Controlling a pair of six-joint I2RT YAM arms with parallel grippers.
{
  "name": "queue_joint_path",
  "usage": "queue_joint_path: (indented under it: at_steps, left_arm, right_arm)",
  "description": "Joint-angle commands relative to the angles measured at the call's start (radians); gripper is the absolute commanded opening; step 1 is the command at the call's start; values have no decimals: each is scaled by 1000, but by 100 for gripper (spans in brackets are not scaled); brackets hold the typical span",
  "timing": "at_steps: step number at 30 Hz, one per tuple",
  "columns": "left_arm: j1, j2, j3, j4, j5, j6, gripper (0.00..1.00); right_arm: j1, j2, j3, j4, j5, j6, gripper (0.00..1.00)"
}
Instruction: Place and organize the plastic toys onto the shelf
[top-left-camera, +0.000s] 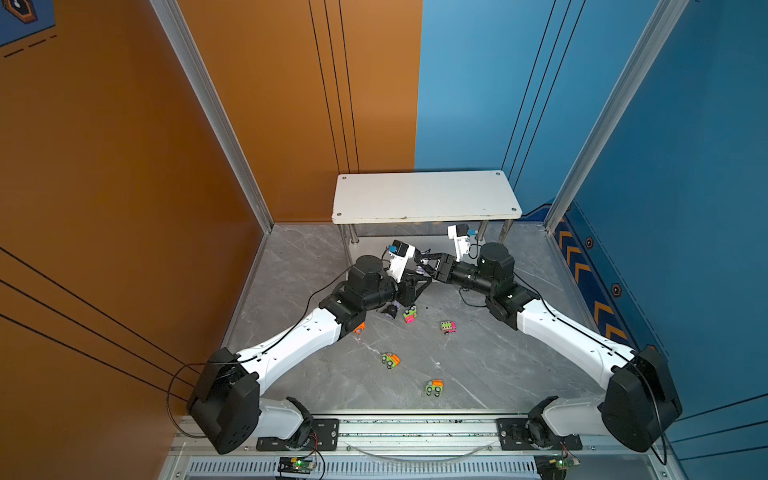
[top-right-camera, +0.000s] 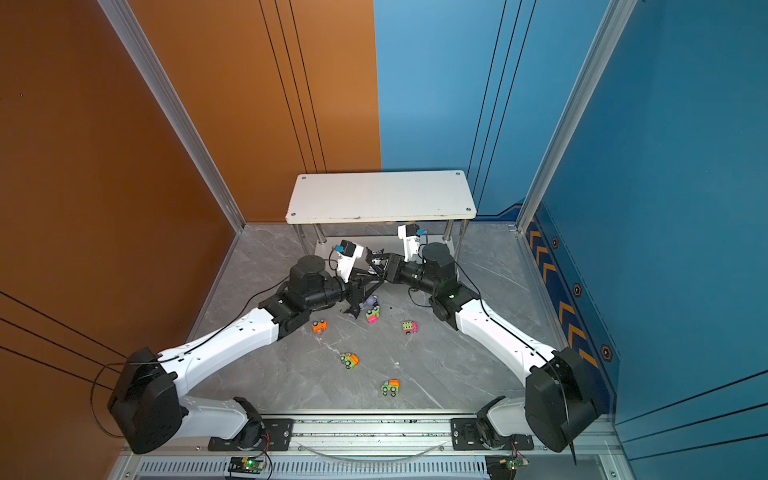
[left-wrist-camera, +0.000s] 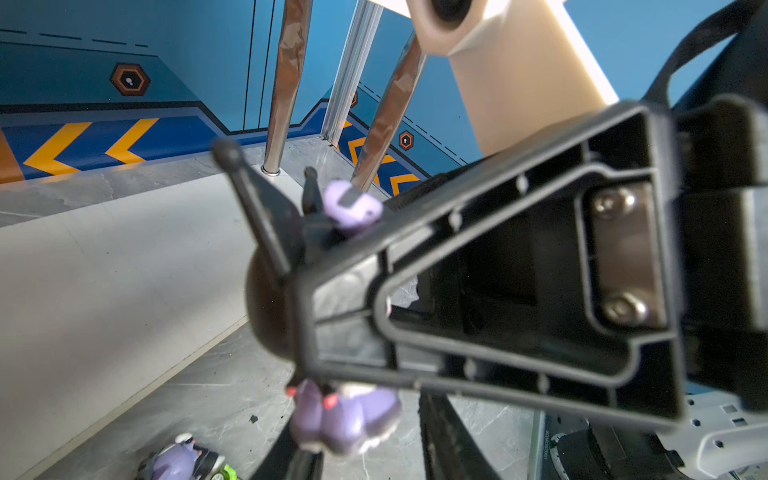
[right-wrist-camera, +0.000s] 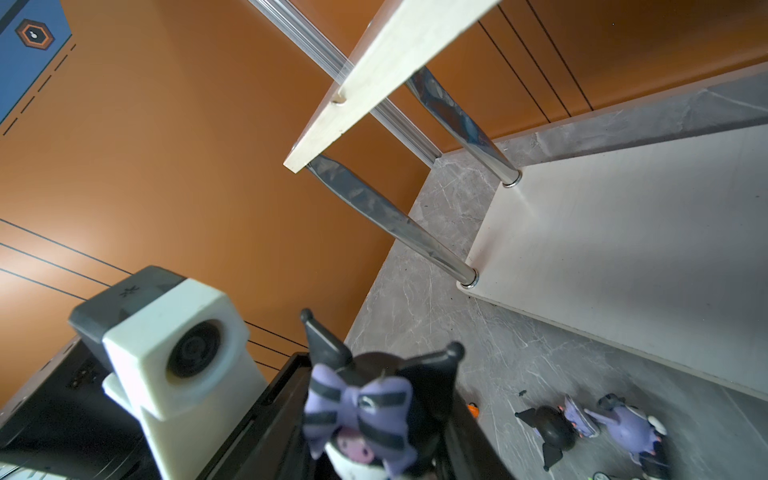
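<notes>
Flanking the figurine (right-wrist-camera: 361, 407), held mid-air before the shelf (top-left-camera: 424, 195), the left hand (top-left-camera: 417, 279) may or may not grip it, unclear, while the right hand (top-left-camera: 428, 262) pinches its head. Early right-hand release would drop it on the worktop (top-left-camera: 490, 365). Wrist views show the lower tier (left-wrist-camera: 104, 270) bare; both top views hide it.

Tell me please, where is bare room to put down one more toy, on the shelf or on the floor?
The shelf's top board is all bare; the lower board is bare where visible. The floor right of the pink car is free too. It is crowded before the shelf, around the black figurine and green-pink car.
</notes>
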Motion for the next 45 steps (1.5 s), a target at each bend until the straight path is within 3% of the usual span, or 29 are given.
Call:
queue_joint_path:
  at_steps: [1,4,13,17,20,23,25,27,29,31,38,45]
  left_arm:
    - [-6,-29,46,-1,-37,33,37]
    - [-8,-39,47,0,-55,43,45]
    - [-8,-79,39,17,-123,64,45]
    - [-8,-82,48,17,-124,75,28]
    - [-11,-84,55,16,-126,79,4]
    - [-13,-87,60,9,-128,91,0]
    - [-13,-89,60,7,-127,102,0]
    - [-16,-90,62,-3,-130,117,0]
    - [-24,-90,64,-13,-138,139,0]
    - [-41,-91,64,-29,-155,182,0]
    - [-139,-81,100,-107,-288,360,0]
    - [-187,-69,129,-156,-387,441,0]
  right_arm:
    - [14,-27,-23,30,-43,15,0]
    - [16,-30,-28,35,-45,22,0]
    - [17,-15,-32,101,-77,77,0]
    - [17,-9,-35,142,-93,110,0]
    - [19,-8,-35,147,-95,115,0]
    - [20,-9,-34,131,-90,114,0]
    - [20,-17,-32,112,-84,106,13]
    - [20,-33,-11,34,-56,74,43]
    - [20,-52,31,-106,-12,16,64]
    - [20,-67,72,-229,32,-33,76]
    - [27,-72,207,-479,126,-151,86]
    - [44,-62,288,-646,189,-196,81]
